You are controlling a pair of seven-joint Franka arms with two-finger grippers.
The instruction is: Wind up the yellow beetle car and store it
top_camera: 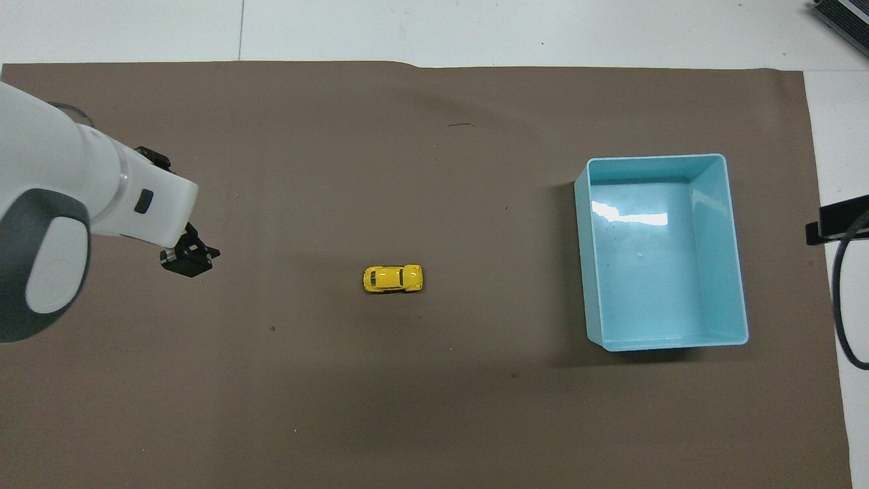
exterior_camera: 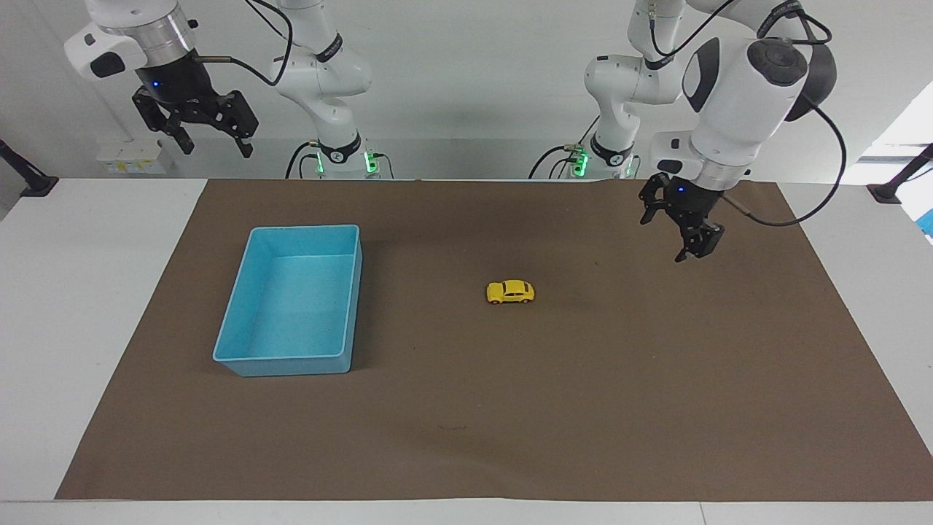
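Yellow beetle car [exterior_camera: 510, 292] mid-counter, well apart from left gripper [exterior_camera: 681, 240] (fingers apart, empty); right gripper [exterior_camera: 211, 138] fingers apart, waiting.

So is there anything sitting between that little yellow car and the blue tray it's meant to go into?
Nothing visible. Only bare brown mat lies between the yellow beetle car and the light blue tray, which looks empty. The mat between the car and the left gripper is bare too.

white tabletop [exterior_camera: 87, 292] sitting under a brown mat [exterior_camera: 583, 408] covering most of it, plain white wall [exterior_camera: 466, 87] running along the robots' end, daylight coming in from a window [exterior_camera: 900, 131] at the left arm's end, soft shadows lying across the mat
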